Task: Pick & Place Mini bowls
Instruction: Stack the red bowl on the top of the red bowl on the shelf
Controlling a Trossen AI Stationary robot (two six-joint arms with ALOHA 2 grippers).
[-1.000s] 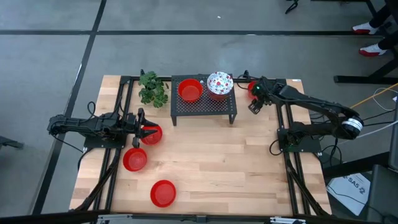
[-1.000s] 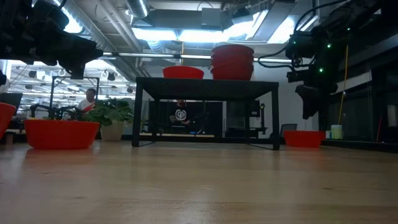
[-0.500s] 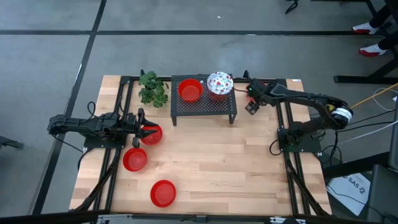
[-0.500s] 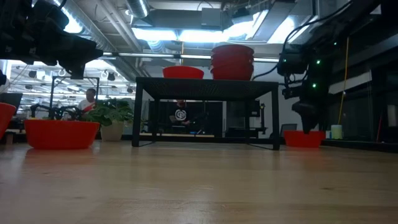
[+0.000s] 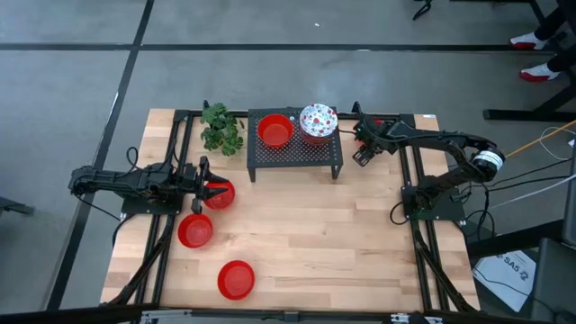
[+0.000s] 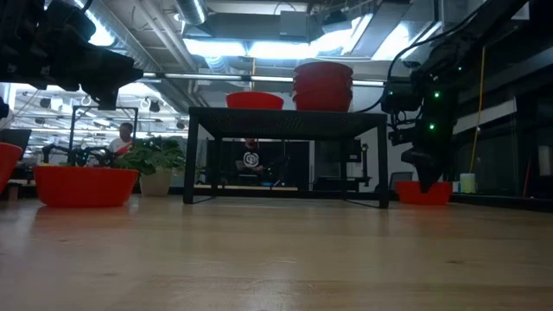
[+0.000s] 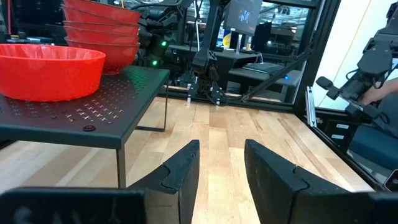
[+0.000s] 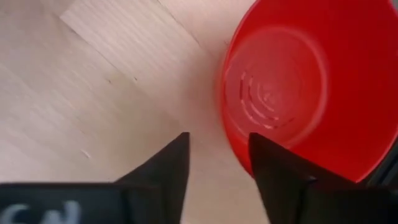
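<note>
The right pincer [image 8: 217, 163] hangs open, gripping nothing, fingers straddling the rim of an upright red bowl [image 8: 292, 87] on the worktop [image 5: 315, 234].

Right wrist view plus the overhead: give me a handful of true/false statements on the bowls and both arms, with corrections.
1. The right gripper is at a red bowl lying on the wood, one finger just inside its rim. True.
2. The black rack carries only one bowl. False: a single red bowl and a stack topped by a speckled bowl sit on it.
3. The left gripper is beside a red bowl at the table's left side. True.
4. The plant is right of the rack. False: it is left of it.
5. The right fingers are clamped shut. False: a gap shows between them.
</note>
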